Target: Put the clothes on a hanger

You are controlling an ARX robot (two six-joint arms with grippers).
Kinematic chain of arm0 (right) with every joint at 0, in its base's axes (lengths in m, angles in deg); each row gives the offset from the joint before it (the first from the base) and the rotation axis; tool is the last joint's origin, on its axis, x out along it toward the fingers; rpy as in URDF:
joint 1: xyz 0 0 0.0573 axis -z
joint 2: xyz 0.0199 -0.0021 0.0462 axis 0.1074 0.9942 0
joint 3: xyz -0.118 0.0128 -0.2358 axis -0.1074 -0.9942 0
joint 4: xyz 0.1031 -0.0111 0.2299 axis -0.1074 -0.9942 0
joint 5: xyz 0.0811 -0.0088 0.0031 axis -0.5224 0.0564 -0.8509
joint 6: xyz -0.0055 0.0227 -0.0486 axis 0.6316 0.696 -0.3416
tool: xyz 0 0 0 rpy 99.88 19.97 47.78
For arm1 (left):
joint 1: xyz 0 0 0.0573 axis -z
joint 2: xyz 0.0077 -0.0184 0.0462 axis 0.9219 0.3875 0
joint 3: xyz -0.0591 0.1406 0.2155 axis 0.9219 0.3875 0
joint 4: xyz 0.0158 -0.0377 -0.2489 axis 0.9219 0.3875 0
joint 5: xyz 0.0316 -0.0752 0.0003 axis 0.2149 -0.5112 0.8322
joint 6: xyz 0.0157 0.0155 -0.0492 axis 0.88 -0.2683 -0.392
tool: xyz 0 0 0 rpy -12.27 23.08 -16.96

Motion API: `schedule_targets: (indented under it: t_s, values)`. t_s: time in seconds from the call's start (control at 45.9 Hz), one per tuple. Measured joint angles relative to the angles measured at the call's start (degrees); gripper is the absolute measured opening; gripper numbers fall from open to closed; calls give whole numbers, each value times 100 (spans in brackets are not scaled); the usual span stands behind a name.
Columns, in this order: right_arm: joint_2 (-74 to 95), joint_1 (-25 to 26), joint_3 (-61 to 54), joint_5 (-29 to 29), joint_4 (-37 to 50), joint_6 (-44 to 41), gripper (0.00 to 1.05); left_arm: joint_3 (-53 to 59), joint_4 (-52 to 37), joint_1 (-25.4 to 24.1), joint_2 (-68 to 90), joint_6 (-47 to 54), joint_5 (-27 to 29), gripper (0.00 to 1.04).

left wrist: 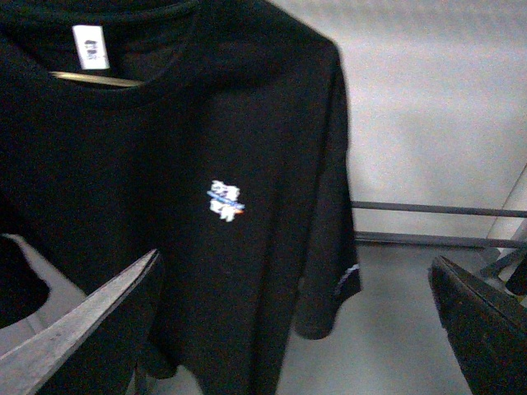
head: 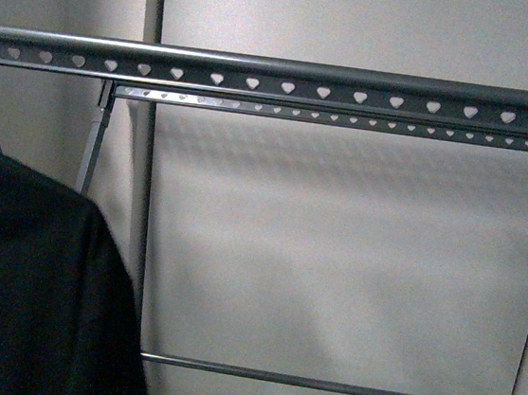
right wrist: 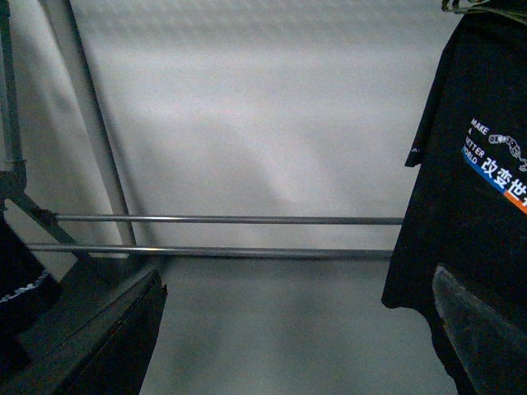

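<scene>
- Across the top of the front view runs the large grey metal clothes rack [head: 279, 69]. Its upper rail is punched with a row of heart-shaped holes. Its thin lower rails [right wrist: 222, 220] cross near the floor in the right wrist view.
- At the lower left of the front view hangs a limp black T-shirt [head: 34, 286] with a small white-and-blue chest logo [left wrist: 225, 200]. A pale coat-hanger bar [left wrist: 90, 78] shows inside its collar. What carries that bar is out of sight.
- The left pincer [left wrist: 294, 262] has its jaws spread wide with nothing between them. The shirt front hangs just ahead of it.
- The right pincer [right wrist: 296, 276] is likewise spread and empty. A second black T-shirt with a printed slogan [right wrist: 469, 189] hangs close beside one of its fingers.
- The shirt looks light and soft, so it will probably sag, fold and swing, and may slip along its bar.
- A pinch on the loose chest cloth would likely drag the shirt askew. The collar or shoulder line, stiffened by the bar, seems the surer hold.
- The rack looks rigid and steady, and its heart-shaped holes probably suit a hook.
</scene>
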Motion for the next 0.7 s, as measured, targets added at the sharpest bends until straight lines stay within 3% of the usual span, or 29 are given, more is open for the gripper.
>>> schedule_targets:
  t_s: [0.414, 0.501, 0.545, 0.61, 0.697]
  values:
    - [0, 0, 0, 0, 0, 0, 97, 0, 0, 0, 0, 0, 0, 98]
    - [0, 0, 0, 0, 0, 2, 97, -151, 240, -372, 448, -11, -1088, 98]
    - [0, 2, 0, -20, 0, 0, 97, -330, 118, -629, 1126, -149, -1252, 98]
    - [0, 0, 0, -7, 0, 0, 97, -743, -260, -949, 2203, -573, -929, 98]
    - [0, 0, 0, -9, 0, 0, 97, -1628, -610, -1244, 3818, -1572, -66, 98]
